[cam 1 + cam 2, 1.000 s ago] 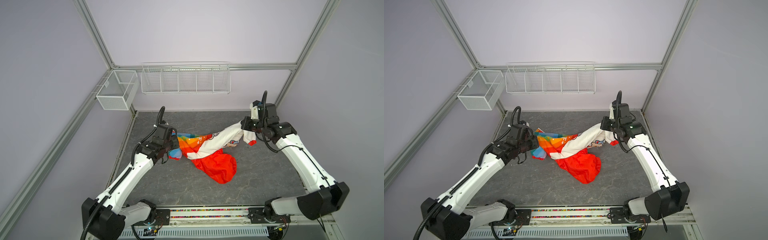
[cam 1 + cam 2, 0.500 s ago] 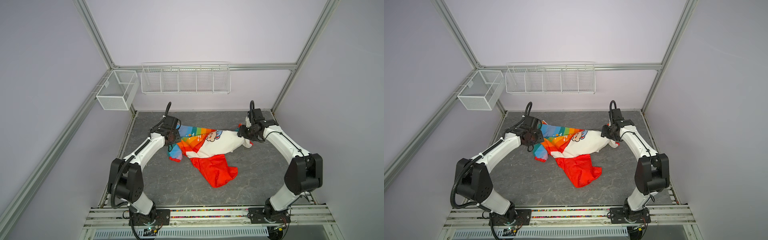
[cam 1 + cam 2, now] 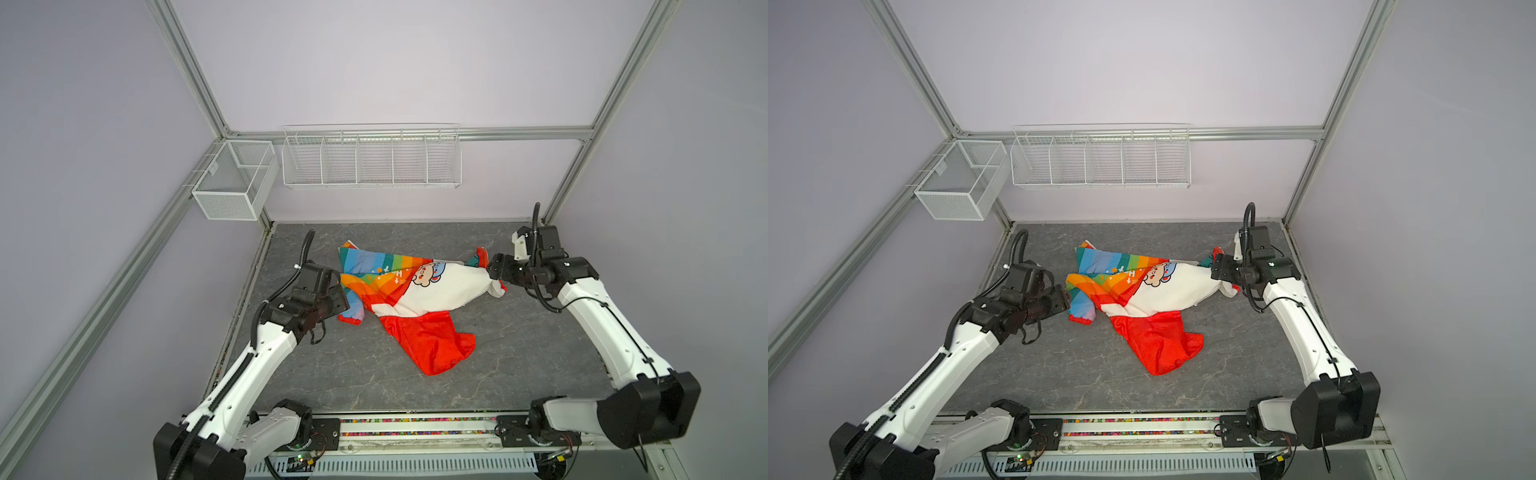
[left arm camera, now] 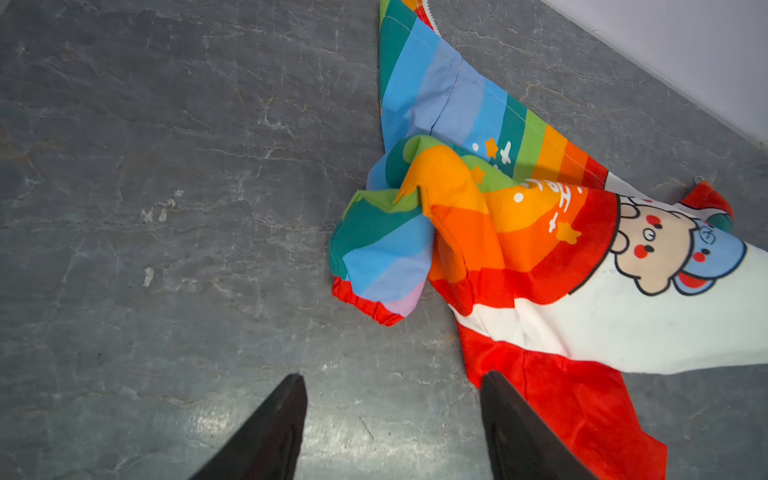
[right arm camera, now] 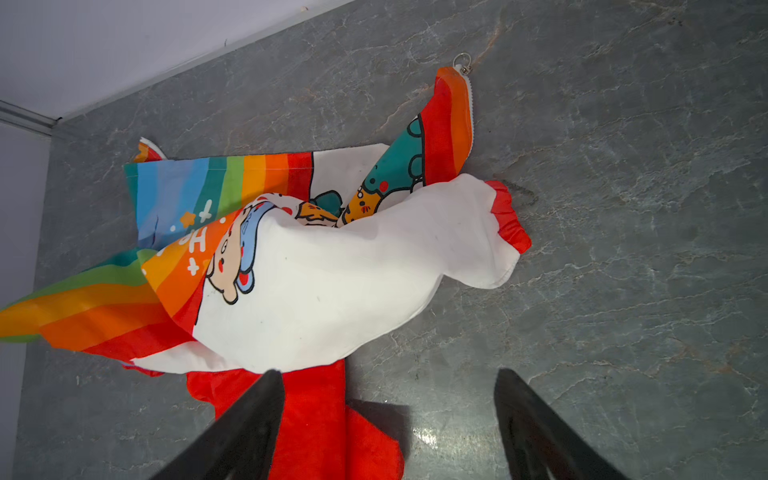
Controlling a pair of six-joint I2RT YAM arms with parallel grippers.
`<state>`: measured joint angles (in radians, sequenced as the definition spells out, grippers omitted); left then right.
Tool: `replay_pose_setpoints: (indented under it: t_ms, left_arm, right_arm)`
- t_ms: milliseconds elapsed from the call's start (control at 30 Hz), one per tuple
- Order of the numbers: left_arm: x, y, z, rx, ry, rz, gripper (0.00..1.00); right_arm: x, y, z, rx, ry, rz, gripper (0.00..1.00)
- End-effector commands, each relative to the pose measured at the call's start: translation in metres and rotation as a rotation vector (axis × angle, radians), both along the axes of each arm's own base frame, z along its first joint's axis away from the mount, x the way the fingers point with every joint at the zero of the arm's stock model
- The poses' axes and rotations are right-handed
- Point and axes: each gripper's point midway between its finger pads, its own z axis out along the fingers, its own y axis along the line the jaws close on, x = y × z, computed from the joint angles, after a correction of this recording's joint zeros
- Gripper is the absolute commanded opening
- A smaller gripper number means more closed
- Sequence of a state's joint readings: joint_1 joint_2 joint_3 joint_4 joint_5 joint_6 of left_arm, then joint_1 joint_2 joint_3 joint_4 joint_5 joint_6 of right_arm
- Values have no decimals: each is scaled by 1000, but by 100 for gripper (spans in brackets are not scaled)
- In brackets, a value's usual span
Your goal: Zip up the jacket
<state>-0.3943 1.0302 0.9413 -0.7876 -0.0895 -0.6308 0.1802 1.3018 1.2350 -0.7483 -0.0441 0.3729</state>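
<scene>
On the grey worktop [image 3: 332,374], the jacket [image 3: 415,291] lies crumpled between two robot arms. Its red hood [image 3: 432,345] spills toward the near rail, with the rainbow sleeve [image 3: 353,307] pointing at the left arm and the white sleeve [image 3: 457,282] at the right.

Both pairs of fingers stand wide and empty. The left fingers [image 4: 270,428] hover over bare stone just beside the hood, and the right fingers [image 5: 241,424] hang mostly above bare stone, one overlapping the hood, gripping nothing.

The crosswise lie looks purposeful: each arm has one sleeve end within reach, a fair start for flattening the front. The zip appears unjoined, so the job seems barely begun.

Only the right wrist view clearly shows the metal pull ring [image 5: 462,60]. It sits at the tip of a red-and-orange flap edged in white teeth, resting on the stone beyond the white sleeve's red cuff [image 5: 509,216]. The left wrist view catches it as a mere speck, and in both top views it is too small to make out. Those top views alone show how the two arms flank the garment.
</scene>
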Motion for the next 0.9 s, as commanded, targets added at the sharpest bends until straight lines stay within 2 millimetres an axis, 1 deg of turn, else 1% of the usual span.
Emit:
replay_pose_setpoints:
  t_ms: [0, 33, 100, 233, 333, 433, 500, 600, 633, 667, 867]
  left_arm:
    - [-26, -10, -9, -100, 54, -5, 68]
    - [-31, -19, -11, -138, 55, -17, 68]
    - [-40, -40, -20, -197, 70, -45, 68]
    - [-63, -95, -54, -349, 131, -112, 68]
    - [-80, -124, -80, -402, 177, -131, 68]
    - [-92, -144, -98, -419, 212, -155, 67]
    - [-95, -154, -108, -427, 228, -169, 68]
    - [-94, -168, -117, -430, 243, -186, 68]
    - [-92, -172, -119, -432, 243, -189, 68]
    - [-91, -176, -121, -437, 244, -193, 68]
    - [-86, -202, -135, -449, 256, -216, 66]
  right_arm:
    - [-30, 13, -20, 28, 78, 80, 82]
    - [-39, 23, -24, 32, 91, 117, 82]
    - [-55, 34, -36, 32, 120, 157, 81]
    - [-87, 57, -58, 6, 179, 237, 81]
    - [-104, 66, -74, -10, 220, 264, 82]
    - [-115, 68, -88, -22, 248, 269, 82]
    - [-119, 68, -94, -26, 259, 267, 82]
    - [-118, 68, -94, -23, 258, 260, 82]
    - [-123, 65, -102, -31, 278, 255, 82]
    - [-123, 65, -104, -31, 280, 252, 82]
    - [-124, 63, -104, -32, 277, 238, 82]
